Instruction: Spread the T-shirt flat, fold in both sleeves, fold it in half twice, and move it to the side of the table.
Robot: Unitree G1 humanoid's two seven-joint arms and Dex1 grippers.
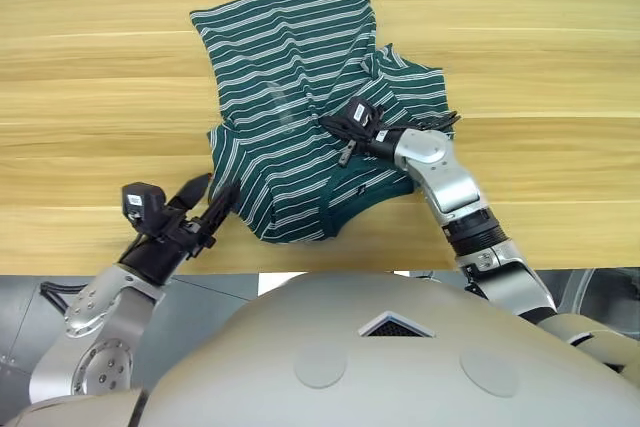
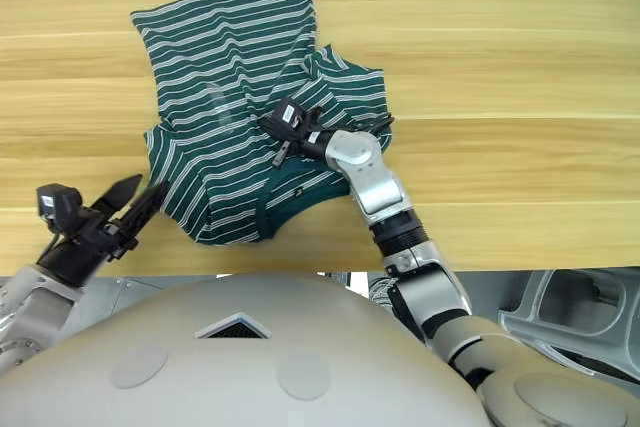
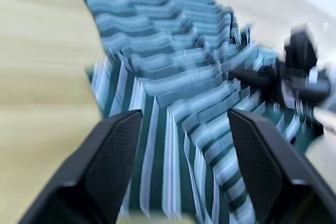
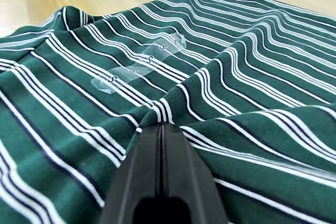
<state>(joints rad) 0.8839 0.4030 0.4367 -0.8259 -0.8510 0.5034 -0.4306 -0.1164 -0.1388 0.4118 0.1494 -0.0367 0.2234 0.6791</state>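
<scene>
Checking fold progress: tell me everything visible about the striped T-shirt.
The dark green, white-striped knit T-shirt lies crumpled on the light wooden table. A clear sticker strip is on it. The right gripper is shut on a pinched fold near its middle; the open left gripper is at its near edge.

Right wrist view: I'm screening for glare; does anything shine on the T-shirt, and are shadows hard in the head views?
Right wrist view: the clear sticker strip on the T-shirt gives a pale sheen; left eye view: even light on the table, only faint shadows.
</scene>
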